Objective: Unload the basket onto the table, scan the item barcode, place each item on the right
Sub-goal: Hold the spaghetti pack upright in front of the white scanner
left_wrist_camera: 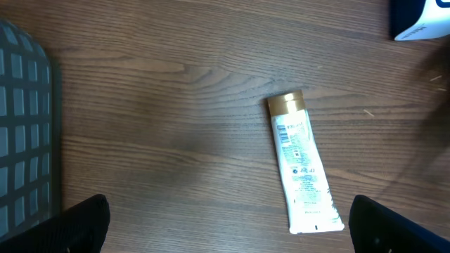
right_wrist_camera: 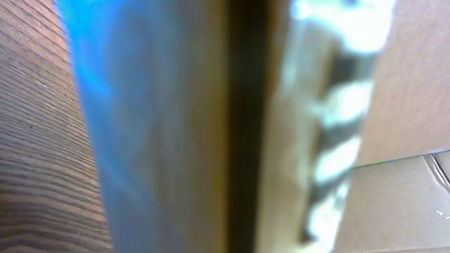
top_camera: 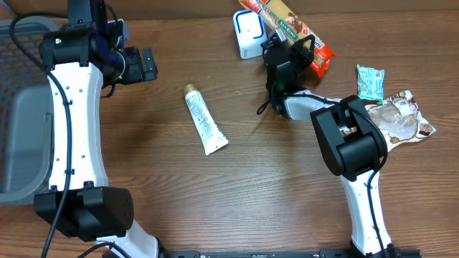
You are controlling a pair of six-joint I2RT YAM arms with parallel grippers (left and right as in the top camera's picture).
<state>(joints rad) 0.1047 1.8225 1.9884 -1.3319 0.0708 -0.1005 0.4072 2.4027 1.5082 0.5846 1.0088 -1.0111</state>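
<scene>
**A:** What is hard to make out?

**B:** The middle of the right wrist view is nothing but blur. A blue-white surface and a pale striped one fill it with a dark band between them, and I cannot tell what either is. From overhead, the right hand point(top_camera: 292, 51) covers the middle of the long orange-red snack package point(top_camera: 281, 20). The package's far end is cut off by the frame edge, and most of its print is too small to read. It also overlaps a corner of the white-and-blue scanner box point(top_camera: 247, 39).

**A:** Which way does the package run?

**B:** Its long axis is diagonal. One end reaches past the scanner box's far side, and the other slants off to the box's right and nearer. The right hand is clenched on it.

**A:** And the other hand?

**B:** The left hand point(top_camera: 148, 64) is released, with its fingers spread wide, well to the left of the scanner box. Its own camera catches only two dark fingertips point(left_wrist_camera: 84, 225) at the bottom corners.

**A:** Anything else?

**B:** A white squeeze tube with a gold cap point(top_camera: 205, 119) lies flat on the wooden counter point(top_camera: 272, 179). It sits left of the scanner box and nearer, with the cap pointing away.
</scene>
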